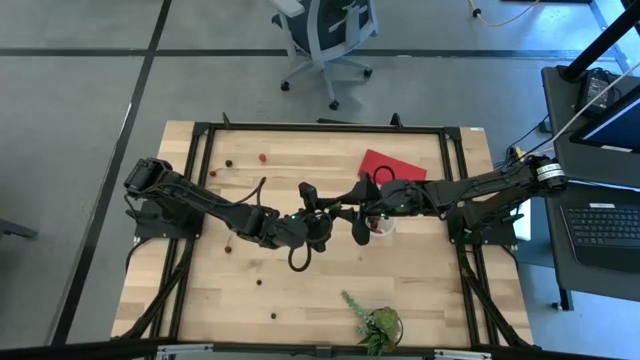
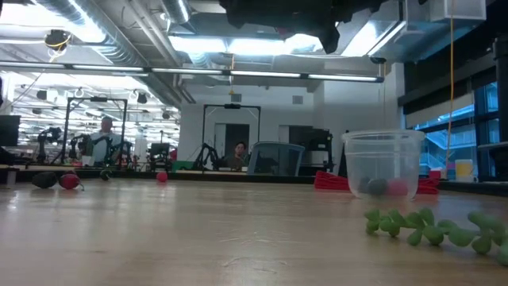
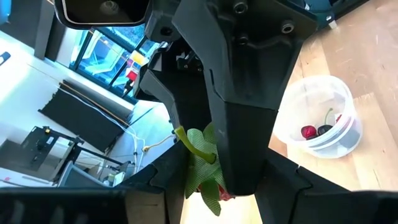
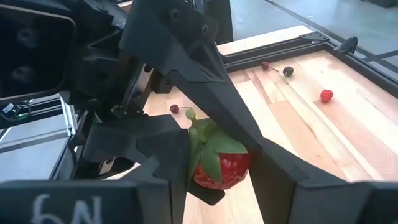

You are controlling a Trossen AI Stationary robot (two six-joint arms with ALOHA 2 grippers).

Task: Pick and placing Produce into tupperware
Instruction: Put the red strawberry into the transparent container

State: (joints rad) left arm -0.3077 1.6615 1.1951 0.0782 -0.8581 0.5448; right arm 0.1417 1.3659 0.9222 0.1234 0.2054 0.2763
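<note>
A red strawberry (image 4: 222,168) with green leaves (image 3: 202,165) hangs in the air between my two grippers, which meet near the table's middle. My left gripper (image 1: 322,228) reaches in from the left and my right gripper (image 1: 352,225) from the right, and both look shut on it. The clear round cup (image 1: 383,228) stands on the table just right of them, under my right arm. It also shows in the low view (image 2: 382,163) and the left wrist view (image 3: 320,115), with a few small fruits inside, red and dark. My left gripper has the strawberry between its two fingers (image 4: 205,81), which come level from the table's left, one on each side of the fruit's leafy top. The strawberry is lifted clear of the table. My right gripper's fingers partly hide the touch. My right gripper comes level from the table's right. Its two fingers (image 3: 249,124) close around the strawberry's body. The nearer finger hides most of the red body, so I cannot tell the exact place of contact.
A flat red piece (image 1: 392,166) lies behind the cup. A green leafy plant (image 1: 375,325) lies near the front edge and shows in the low view (image 2: 429,226). Small loose fruits lie at the far left (image 1: 262,157) (image 1: 228,162) and front left (image 1: 258,282).
</note>
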